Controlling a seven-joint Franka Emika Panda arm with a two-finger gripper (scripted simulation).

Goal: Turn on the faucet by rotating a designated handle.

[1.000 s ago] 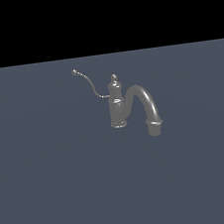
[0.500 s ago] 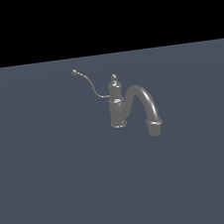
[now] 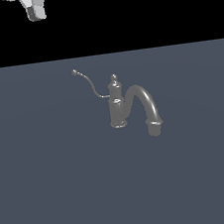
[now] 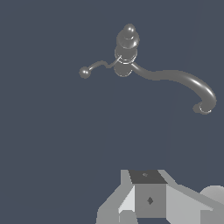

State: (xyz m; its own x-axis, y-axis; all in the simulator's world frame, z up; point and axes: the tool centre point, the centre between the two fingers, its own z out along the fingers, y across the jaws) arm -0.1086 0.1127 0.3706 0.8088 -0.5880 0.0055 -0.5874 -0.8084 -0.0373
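The small grey faucet (image 3: 117,108) stands upright on the dark floor, with a round finial on top. Its thick arched spout (image 3: 145,102) bends down toward the exterior view's right. The handle (image 3: 87,82), a thin curved wire with a ball tip, rises from the body toward the exterior view's left. My gripper (image 3: 36,13) shows only partly at the top edge, high above and well to the left of the handle, touching nothing. From the wrist view, the faucet (image 4: 126,52), handle (image 4: 97,67) and spout (image 4: 183,81) lie far off; only part of the gripper (image 4: 148,201) shows, its jaws unclear.
A flat dark blue-grey floor (image 3: 54,191) stretches around the faucet, under a black background. No other object is in view.
The gripper has come into the top left of the exterior view, where it was out of frame before. The faucet and its handle have not moved.
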